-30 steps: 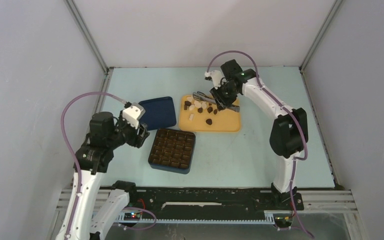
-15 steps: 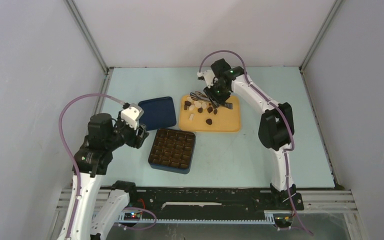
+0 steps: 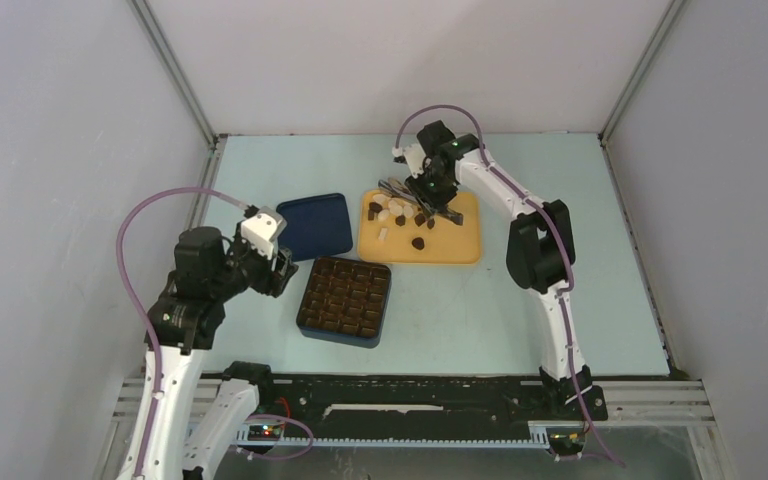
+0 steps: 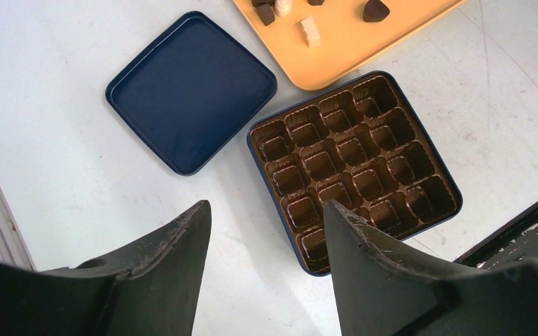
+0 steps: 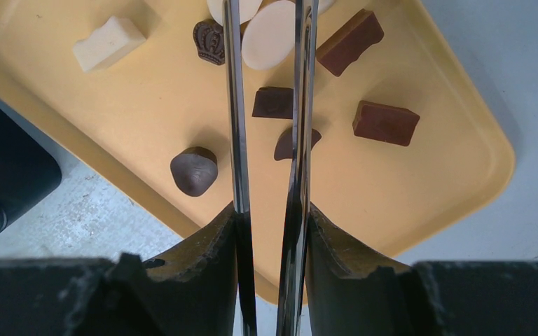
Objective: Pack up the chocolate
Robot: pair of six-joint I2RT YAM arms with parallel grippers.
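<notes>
The chocolate [image 3: 417, 242] lies loose on a yellow tray [image 3: 455, 250] at the middle of the table [image 3: 520, 300]: cream-white and dark brown pieces clustered toward the tray's far left, one rounded dark piece [image 5: 194, 170] apart nearer the front edge. Over them the right gripper [image 5: 270, 231] is clenched on a pair of metal tongs [image 5: 235, 105]. The two blades stand a little apart above the pieces, and their tips run out of the wrist view. In front of the tray sits the dark blue box [image 4: 455, 210] with its brown gridded insert [image 4: 354, 150], every cell bare. Its lid [image 4: 189, 91] lies flat just behind it, a little to the left. The left gripper [image 4: 266, 210] hangs above the box's left edge, jaws spread wide and grasping nothing.
</notes>
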